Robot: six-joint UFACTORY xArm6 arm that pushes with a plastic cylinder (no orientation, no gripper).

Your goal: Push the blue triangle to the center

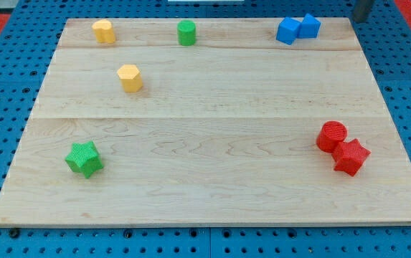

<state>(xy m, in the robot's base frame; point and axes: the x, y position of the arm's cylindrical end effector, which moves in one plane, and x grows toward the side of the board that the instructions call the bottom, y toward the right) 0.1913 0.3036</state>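
Note:
Two blue blocks touch each other near the board's top right. The right one [309, 26] has a peaked top and looks like the blue triangle. The left one [287, 32] looks like a blue cube. My tip [360, 20] shows as a dark rod end at the view's top right corner, just past the board's top edge. It is to the right of the blue triangle and apart from it, with bare board between them.
A yellow block [104, 31] and a green cylinder [186, 33] sit along the top edge. A yellow hexagon [130, 77] is at upper left and a green star [84, 158] at lower left. A red cylinder [331, 136] touches a red block [351, 157] at right.

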